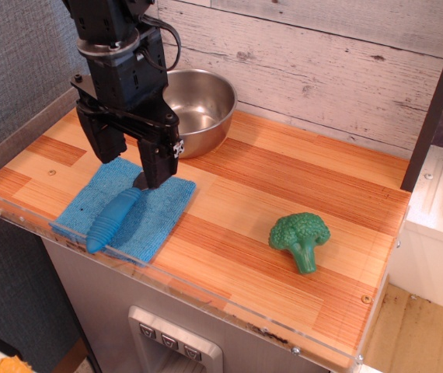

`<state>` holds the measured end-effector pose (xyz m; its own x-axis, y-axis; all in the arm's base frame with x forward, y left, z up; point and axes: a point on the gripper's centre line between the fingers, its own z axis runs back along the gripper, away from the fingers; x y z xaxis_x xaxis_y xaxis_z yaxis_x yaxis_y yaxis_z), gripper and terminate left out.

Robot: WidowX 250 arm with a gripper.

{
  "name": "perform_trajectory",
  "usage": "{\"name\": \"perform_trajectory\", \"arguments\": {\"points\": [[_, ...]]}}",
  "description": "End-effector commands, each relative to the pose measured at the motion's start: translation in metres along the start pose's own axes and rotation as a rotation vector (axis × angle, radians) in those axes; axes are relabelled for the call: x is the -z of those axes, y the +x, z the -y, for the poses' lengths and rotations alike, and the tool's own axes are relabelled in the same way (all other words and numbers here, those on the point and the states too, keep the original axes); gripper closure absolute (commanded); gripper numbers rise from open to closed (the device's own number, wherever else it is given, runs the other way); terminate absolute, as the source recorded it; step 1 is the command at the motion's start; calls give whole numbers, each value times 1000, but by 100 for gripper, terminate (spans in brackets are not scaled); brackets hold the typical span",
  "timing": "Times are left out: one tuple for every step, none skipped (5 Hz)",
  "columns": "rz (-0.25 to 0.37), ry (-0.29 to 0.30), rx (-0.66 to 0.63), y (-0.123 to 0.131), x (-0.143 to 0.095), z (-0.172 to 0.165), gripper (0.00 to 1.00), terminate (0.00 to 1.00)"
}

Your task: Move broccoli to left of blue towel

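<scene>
Broccoli (300, 240): bumpy green floret, thick stem, lying on striped wood bench (284, 186), right side, well apart from blue towel (128, 208). Towel: soft terry square, left front; ribbed blue-handled fork (113, 221) resting on top. Black tool (128, 155) above towel, fingers spread, empty. Steel bowl (198, 109) behind.

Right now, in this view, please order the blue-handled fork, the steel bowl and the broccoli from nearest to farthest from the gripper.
1. Blue-handled fork: lying on the blue towel, just under the gripper.
2. Steel bowl: behind the gripper, by the wall.
3. Broccoli: far off on the wooden counter, toward the right of the picture.
</scene>
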<state>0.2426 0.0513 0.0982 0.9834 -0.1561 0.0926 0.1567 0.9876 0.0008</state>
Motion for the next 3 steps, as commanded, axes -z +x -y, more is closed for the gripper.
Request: {"name": "perform_trajectory", "arguments": {"points": [[0,0,0,0,0,0,0,0],[8,11,42,11,3,15,0,0],[12,-24,105,30,8,52,0,0]]}}
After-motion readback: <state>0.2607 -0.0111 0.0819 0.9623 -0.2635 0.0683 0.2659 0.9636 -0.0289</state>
